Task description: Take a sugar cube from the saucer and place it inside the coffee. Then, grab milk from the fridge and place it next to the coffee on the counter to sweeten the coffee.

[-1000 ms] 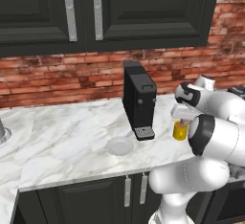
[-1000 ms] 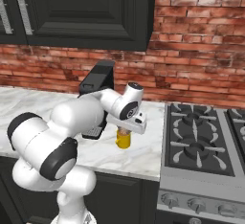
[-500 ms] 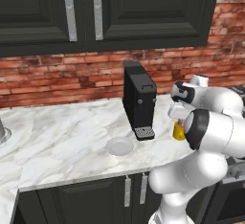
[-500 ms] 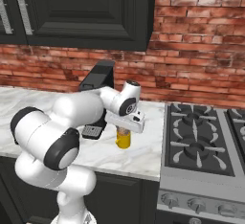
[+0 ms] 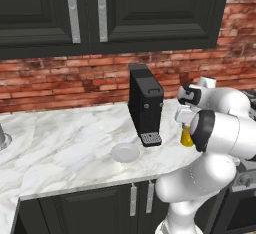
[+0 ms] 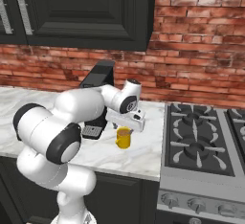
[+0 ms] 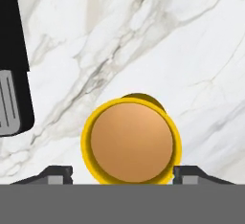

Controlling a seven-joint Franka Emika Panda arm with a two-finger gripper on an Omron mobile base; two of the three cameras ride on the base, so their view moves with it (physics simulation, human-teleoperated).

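the small yellow-orange cylindrical cup of coffee (image 7: 131, 141) stands upright on the white marble counter with grey veins (image 7: 182, 50), directly under the two-finger gripper (image 7: 123, 174). in the hand view the cup is full of smooth tan-brown liquid nearly to its yellow rim; no separate lump can be made out on that surface. the gripper's two dark fingertips (image 7: 56, 174) stand wide apart, one to each side of the cup's rim, with nothing between them, and they hang above the cup rather than gripping it.

in the right base view the cup (image 6: 123, 137) sits near the counter's front edge, between the tall black coffee machine (image 6: 97, 98) and the grey stove with black grates (image 6: 201, 146), with the gripper (image 6: 127, 120) just above it. in the left base view the cup (image 5: 186, 136) is partly hidden behind the arm.

the small shallow round white saucer (image 5: 125, 152) lies on the counter (image 5: 65, 143) in front of the coffee machine (image 5: 145, 104), just beside its drip tray; whether anything lies in the saucer cannot be told.
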